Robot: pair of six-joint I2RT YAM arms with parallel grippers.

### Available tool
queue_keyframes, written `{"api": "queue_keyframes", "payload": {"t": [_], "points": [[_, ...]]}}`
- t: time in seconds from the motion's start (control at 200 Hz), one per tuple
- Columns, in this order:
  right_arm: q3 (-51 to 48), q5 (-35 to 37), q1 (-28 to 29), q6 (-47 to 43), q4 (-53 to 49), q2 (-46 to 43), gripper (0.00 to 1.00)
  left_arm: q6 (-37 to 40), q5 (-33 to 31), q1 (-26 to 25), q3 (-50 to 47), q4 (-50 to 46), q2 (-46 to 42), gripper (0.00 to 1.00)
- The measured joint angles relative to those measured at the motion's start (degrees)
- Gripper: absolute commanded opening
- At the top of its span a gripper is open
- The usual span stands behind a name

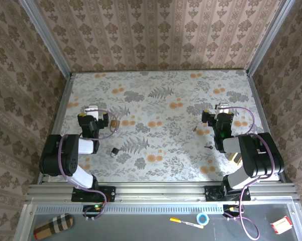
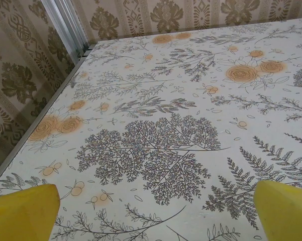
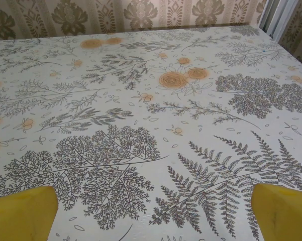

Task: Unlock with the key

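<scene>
Now sizing up the key (image 1: 209, 146)

Hovering with left gripper (image 2: 153, 211) and right gripper (image 3: 153, 213) spread wide, empty. Spotting the probable key, small and dark, lying flat near the right gripper. Judging it light, stiff, slippery; favouring pinching across its bow.

top external: high behind the arm bases (image 1: 98, 193), looking steeply down on the whole bench (image 1: 161, 100) | left wrist: low and close over the bench, behind the left claw (image 2: 153, 211), facing the far-left wall (image 2: 140, 15) | right wrist: likewise behind the right claw (image 3: 153, 213), facing the far-right corner | shared: floral bench top
</scene>
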Motion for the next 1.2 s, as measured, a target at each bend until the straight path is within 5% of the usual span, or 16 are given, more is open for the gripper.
{"api": "queue_keyframes", "payload": {"t": [0.845, 1.045, 1.2], "points": [[0.0, 1.1, 0.9, -0.9, -1.9, -1.3, 1.0, 0.0, 0.5, 0.7, 0.0, -1.4, -0.8, 1.0], [13.2, 4.5, 5.1, 2.3, -31.0, -16.4, 1.0, 0.3, -4.9, -4.5, 2.8, -15.3, -14.9, 1.0], [21.7, 2.6, 6.6, 9.5, -46.6, -28.6, 1.0, -7.0, -4.2, -5.9, 9.6, -29.1, -27.8, 1.0]]}}
